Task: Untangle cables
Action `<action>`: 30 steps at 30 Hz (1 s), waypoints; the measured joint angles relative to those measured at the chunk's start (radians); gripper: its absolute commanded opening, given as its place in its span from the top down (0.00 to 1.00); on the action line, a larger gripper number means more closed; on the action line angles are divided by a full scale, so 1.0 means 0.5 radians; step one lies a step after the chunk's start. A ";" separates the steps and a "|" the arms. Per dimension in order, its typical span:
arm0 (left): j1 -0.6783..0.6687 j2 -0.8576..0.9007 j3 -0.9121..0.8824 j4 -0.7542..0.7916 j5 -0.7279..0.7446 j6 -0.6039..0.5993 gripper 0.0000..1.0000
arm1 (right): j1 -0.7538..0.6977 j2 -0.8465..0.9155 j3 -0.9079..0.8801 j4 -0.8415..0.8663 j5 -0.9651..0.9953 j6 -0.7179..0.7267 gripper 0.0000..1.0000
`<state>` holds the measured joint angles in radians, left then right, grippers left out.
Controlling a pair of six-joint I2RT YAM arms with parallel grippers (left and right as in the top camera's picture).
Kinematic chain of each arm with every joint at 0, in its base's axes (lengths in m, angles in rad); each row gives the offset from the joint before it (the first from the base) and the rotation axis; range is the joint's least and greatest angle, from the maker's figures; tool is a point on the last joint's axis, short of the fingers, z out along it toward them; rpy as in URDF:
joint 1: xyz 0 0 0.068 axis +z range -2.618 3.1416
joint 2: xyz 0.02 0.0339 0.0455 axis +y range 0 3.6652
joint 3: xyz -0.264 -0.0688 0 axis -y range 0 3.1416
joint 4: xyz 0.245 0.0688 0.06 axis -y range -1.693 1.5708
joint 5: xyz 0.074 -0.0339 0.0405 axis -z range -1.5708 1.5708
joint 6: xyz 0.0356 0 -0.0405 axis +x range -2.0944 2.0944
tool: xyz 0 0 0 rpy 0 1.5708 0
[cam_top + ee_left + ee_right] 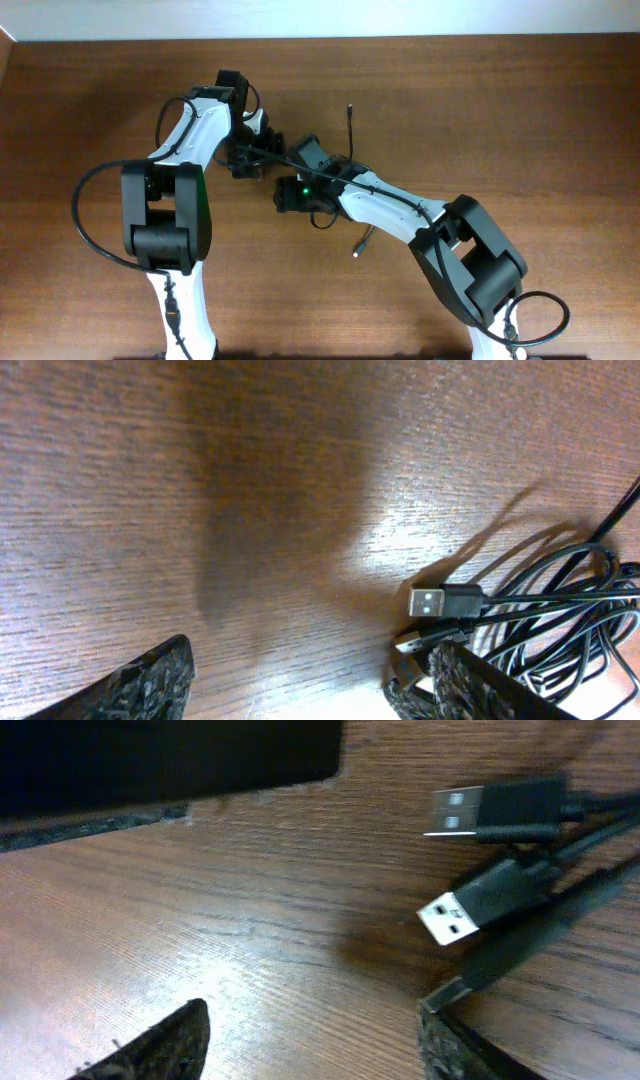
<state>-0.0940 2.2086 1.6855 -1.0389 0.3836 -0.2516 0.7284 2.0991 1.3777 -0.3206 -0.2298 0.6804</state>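
The cables (pixel 330 185) are thin black cords bunched under the two wrists at the table's middle. One strand runs up to a plug end (pixel 350 108), and another end with a silver tip (pixel 357 247) lies below. In the left wrist view a USB plug (pixel 430 602) and coiled loops (pixel 570 610) lie right of my left gripper (pixel 310 682). That gripper is open, with bare wood between its fingers, and its right finger sits beside a second plug (pixel 408 645). My right gripper (pixel 310 1040) is open over bare wood. Three USB plugs (pixel 452 918) lie to its upper right, the lowest by its right finger.
The two wrists (pixel 270 165) are close together above the bundle. A dark block of the other arm (pixel 170 760) fills the top of the right wrist view. Thick black arm cables loop at the left (pixel 80 215) and bottom right (pixel 540 320). The tabletop is brown wood (pixel 520 110).
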 measured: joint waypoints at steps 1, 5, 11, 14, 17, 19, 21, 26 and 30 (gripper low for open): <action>0.001 0.000 0.000 -0.011 0.011 0.001 0.23 | -0.021 -0.006 0.000 -0.006 -0.095 -0.050 0.23; 0.002 0.000 -0.001 -0.022 0.046 0.002 0.21 | -0.216 -0.143 0.000 -0.171 -0.434 -0.155 0.21; 0.002 -0.001 -0.001 0.006 0.199 0.137 0.28 | -0.638 -0.360 0.012 -0.747 -0.584 -0.264 0.16; 0.004 -0.001 -0.001 0.030 0.498 0.415 0.40 | -0.719 -0.361 0.011 -0.872 -0.573 -0.348 0.11; -0.021 -0.001 0.000 0.040 0.659 0.594 0.42 | -0.736 -0.360 0.011 -0.920 -0.507 -0.385 0.09; -0.056 -0.001 0.000 0.050 0.664 0.635 0.39 | -0.735 -0.361 0.011 -0.923 -0.465 -0.391 0.05; -0.122 -0.001 -0.001 0.079 0.561 0.656 0.35 | -0.736 -0.361 0.011 -0.922 -0.438 -0.399 0.01; -0.330 -0.001 -0.001 0.135 0.094 0.555 0.38 | -0.736 -0.361 0.011 -0.922 -0.314 -0.414 0.01; -0.417 -0.001 0.000 0.136 -0.235 0.455 0.45 | -0.736 -0.360 0.011 -0.923 -0.192 -0.416 0.00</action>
<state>-0.3023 2.2082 1.6855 -0.9710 0.2661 -0.0238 0.3603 1.9190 1.3834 -0.7822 -0.3256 0.4725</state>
